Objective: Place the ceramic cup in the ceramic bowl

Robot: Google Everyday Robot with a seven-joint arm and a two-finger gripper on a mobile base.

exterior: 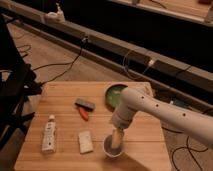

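Observation:
The ceramic cup (111, 148) is a small white round cup standing near the front edge of the wooden table (60, 100). My gripper (117, 138) hangs from the white arm at a tilt over the cup, its tip reaching into the cup's opening. The ceramic bowl (113, 95), green with a dark rim, sits at the back of the table behind the arm, which hides its right part.
A flat white block (85, 141) lies left of the cup. A white tube (49, 132) lies at the front left. A dark oblong object (85, 104) and a red item (83, 113) lie mid-table. Cables run over the floor behind.

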